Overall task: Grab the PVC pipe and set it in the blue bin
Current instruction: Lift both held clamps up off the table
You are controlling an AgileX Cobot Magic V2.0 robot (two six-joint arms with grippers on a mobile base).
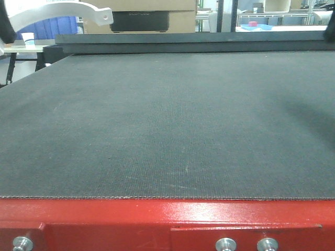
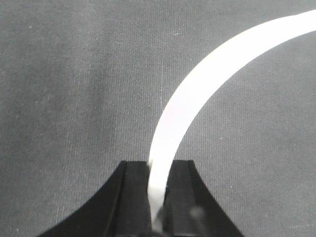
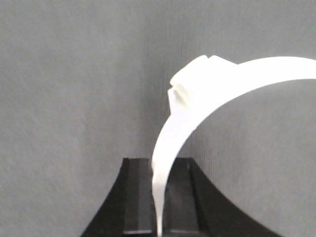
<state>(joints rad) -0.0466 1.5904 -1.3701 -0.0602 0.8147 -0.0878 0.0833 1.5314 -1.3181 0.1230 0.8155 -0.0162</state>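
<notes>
Fingers of the left gripper [image 2: 158, 167] are closed nearly together, pinching one end of the PVC pipe [image 2: 197, 94]. Its white arc rises from the fingertips and sweeps off to the hand's right, held above the mat [image 2: 74, 98]. The right gripper [image 3: 159, 165] is likewise clamped tight on a second white strap [image 3: 247, 74], whose lumpy tab sits just above the fingers. Between the two hands the mat runs wide and flat, bounded by the red front edge [image 1: 157, 214] and the raised back ledge [image 1: 183, 41].

pvc pipe [image 1: 47, 9] top-left; above mat [image 1: 167, 130]
</notes>
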